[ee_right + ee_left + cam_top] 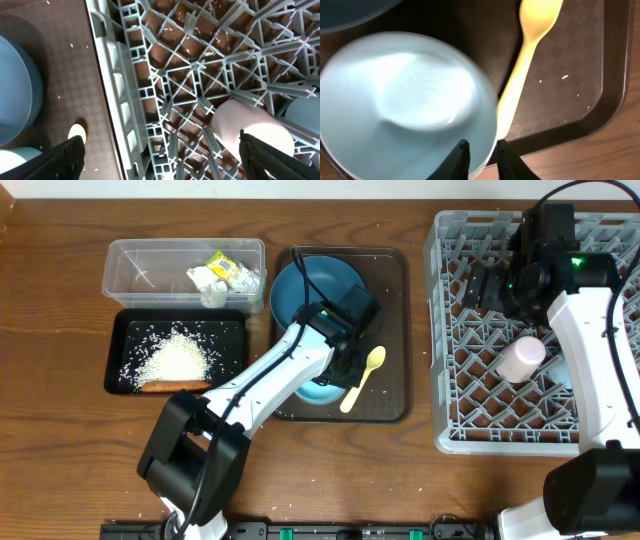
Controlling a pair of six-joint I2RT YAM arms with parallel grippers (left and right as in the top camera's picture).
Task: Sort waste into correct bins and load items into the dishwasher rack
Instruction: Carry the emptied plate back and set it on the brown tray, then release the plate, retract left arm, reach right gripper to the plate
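Note:
My left gripper (482, 152) (338, 372) is shut on the rim of the small light blue bowl (405, 100) (318, 392) on the brown tray. The pale yellow spoon (525, 65) (362, 378) lies beside it, and the blue plate (312, 285) sits behind. My right gripper (162, 160) (485, 285) is open wide and empty over the left side of the grey rack (437, 330) (200, 65). The pink cup (522, 358) (250, 125) and light blue cup (562, 370) lie in the rack. The clear tub (150, 275) holds the tissue (207, 280) and wrapper (232, 270). The black tray (115, 350) holds rice (178, 358) and the sausage piece (175, 386).
The brown serving tray (390, 310) (570, 90) lies between the bins and the rack. A few rice grains are scattered on it and on the wooden table (60, 430).

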